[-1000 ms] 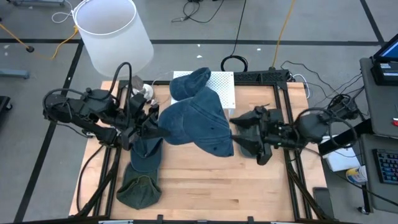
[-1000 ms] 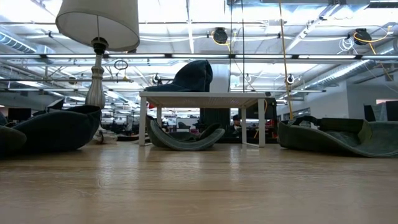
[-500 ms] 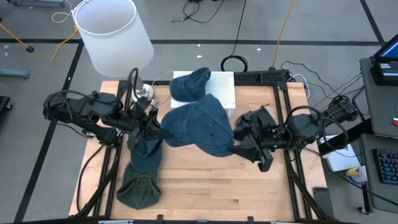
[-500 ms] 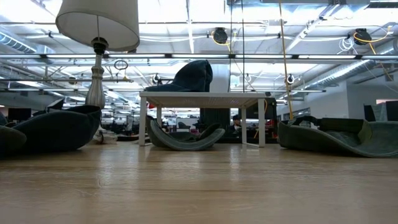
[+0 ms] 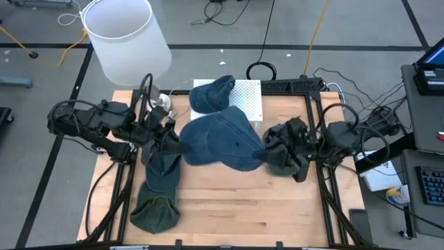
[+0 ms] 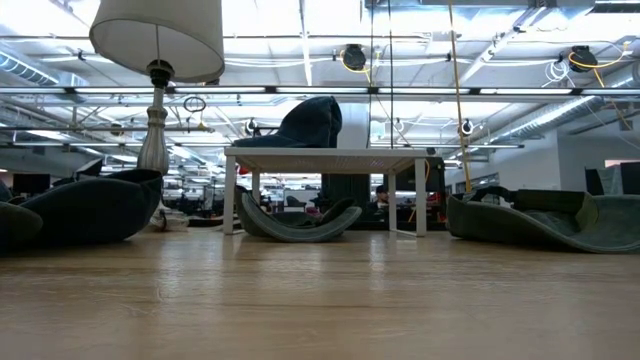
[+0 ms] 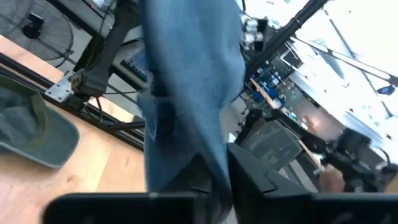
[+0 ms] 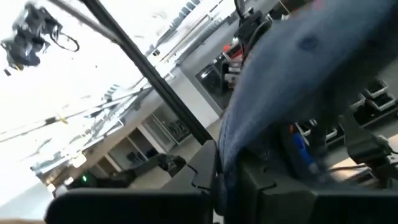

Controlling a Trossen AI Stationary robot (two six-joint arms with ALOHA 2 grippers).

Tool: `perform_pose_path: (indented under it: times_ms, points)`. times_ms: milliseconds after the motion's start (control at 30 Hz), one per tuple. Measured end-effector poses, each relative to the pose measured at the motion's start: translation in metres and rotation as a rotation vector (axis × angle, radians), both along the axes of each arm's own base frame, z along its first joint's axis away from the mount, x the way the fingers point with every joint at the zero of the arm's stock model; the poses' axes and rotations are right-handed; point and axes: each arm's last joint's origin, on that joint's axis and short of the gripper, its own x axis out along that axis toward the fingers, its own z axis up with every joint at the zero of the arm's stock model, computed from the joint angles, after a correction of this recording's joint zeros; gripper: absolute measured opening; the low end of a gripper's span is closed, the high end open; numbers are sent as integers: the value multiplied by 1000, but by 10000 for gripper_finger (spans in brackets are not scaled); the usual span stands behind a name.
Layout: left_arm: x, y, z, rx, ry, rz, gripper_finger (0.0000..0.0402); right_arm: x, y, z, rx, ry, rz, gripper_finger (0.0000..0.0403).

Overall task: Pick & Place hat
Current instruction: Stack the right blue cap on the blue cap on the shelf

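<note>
A blue hat [image 5: 222,142] hangs above the middle of the table, stretched between my two grippers. My left gripper [image 5: 175,146] is shut on its left edge and my right gripper [image 5: 266,156] on its right edge. A second blue hat [image 5: 211,94] rests on a white perforated stand [image 5: 246,97] at the far side. A dark blue hat [image 5: 163,172] and a green hat [image 5: 154,212] lie on the table at the near left. My left gripper pinches the hat's left edge [image 7: 208,163] between its two fingers, coming level from the table's left. The cloth runs up and away from the fingers, clear of the table. My right gripper pinches the hat's right edge [image 8: 229,155] between its two fingers, coming level from the table's right. One layer or several, I cannot tell. That side is lifted clear.
A white-shaded lamp [image 5: 125,38] stands at the far left corner, with its base [image 5: 161,103] next to the stand. Black frame rails [image 5: 316,139] run along both sides of the wooden table. Bare wood [image 5: 243,208] lies at the near middle and right.
My right gripper has moved toward the hat's right edge and shut on it. The hat's right part is now spread between the two grippers. Its left edge has stayed in my left gripper.
</note>
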Motion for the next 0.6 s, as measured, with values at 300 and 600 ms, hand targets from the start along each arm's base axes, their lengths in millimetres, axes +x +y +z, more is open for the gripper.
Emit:
perform_pose_path:
  times_ms: [300, 600]
  points:
    - [-3, -2, -16, 181, 119, -70, 166, -6, -30, 28, 49, -131, -22, 15]
    - [-5, -6, -24, 143, 219, -92, 199, 7, -80, 32, 13, -148, -180, 15]
